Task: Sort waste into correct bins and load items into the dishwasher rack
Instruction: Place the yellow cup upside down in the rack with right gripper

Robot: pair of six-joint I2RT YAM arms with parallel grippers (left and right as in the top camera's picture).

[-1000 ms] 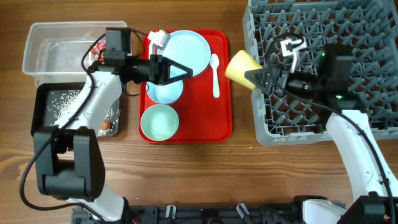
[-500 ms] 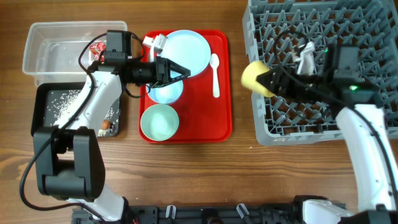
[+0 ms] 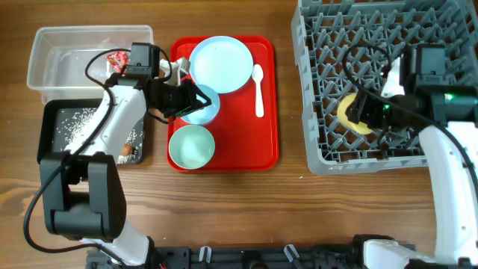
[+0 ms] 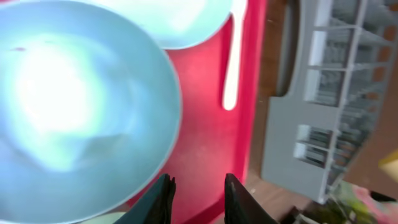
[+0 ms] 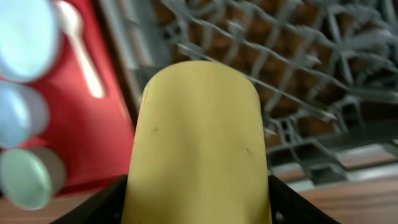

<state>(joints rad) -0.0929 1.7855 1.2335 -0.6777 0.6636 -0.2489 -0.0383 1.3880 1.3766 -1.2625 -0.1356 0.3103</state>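
Right gripper is clamped on the yellow cup, a finger on each side. The cup sits over the left-centre of the dishwasher rack, still above the pegs. Its long axis runs straight out from the jaws, mostly down toward the rack's floor, tipped enough that overhead shows it as a short yellow ring. Can't tell if mouth or base leads.

Left gripper is slightly open, red tray showing through the gap, nothing held. It hangs over the right rim of the upper bowl.

Also on the tray: plate at the far end, second bowl near end, spoon along the right side with its scoop end far.

Left of the tray – clear tub with a red-and-white wrapper at its right wall, black tub holding rice. Wooden table.
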